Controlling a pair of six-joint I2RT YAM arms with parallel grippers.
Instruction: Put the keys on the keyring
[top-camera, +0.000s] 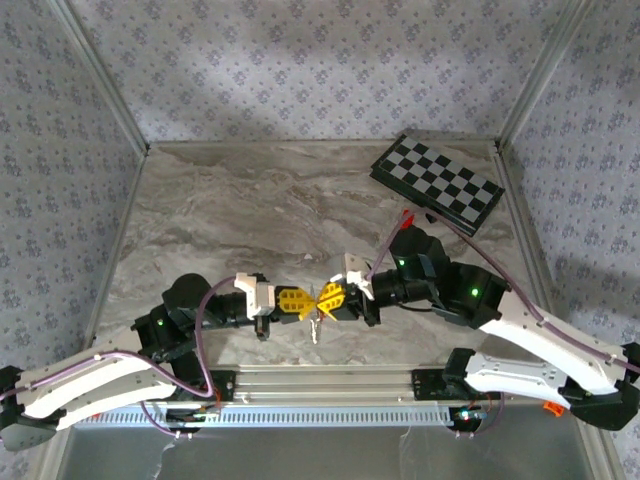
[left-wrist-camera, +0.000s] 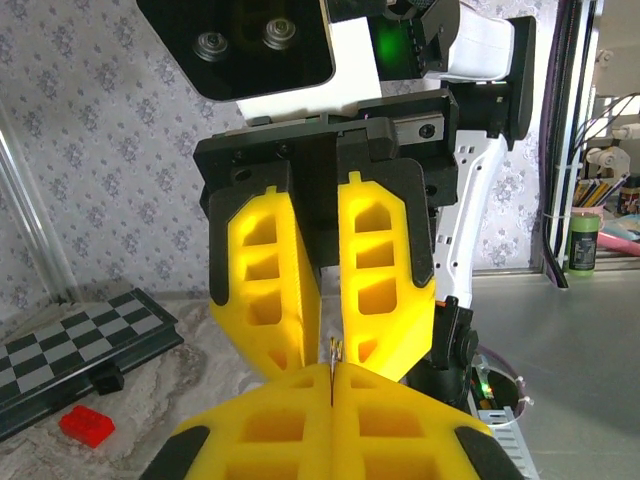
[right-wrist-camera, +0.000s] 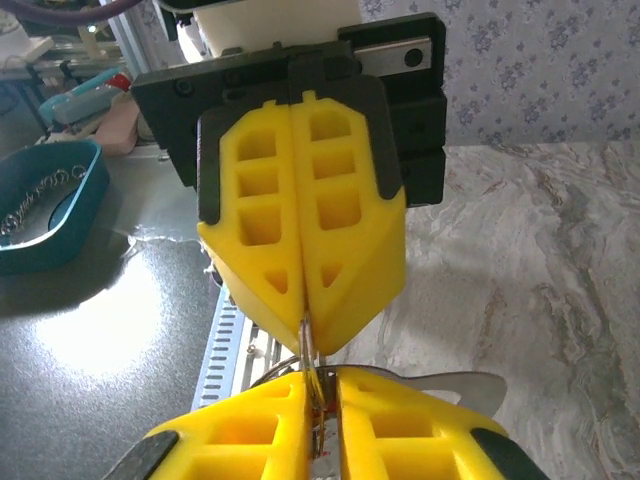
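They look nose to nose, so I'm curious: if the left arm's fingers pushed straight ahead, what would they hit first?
The right gripper: its yellow fingers face the left gripper tip to tip, with a thin metal piece between them. How much gap remains is hard to judge.

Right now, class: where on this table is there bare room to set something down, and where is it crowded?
Free: left and middle of the table, between left wall, back wall and chessboard. Crowded: near-edge centre, where left tool and right tool meet at the keyring.
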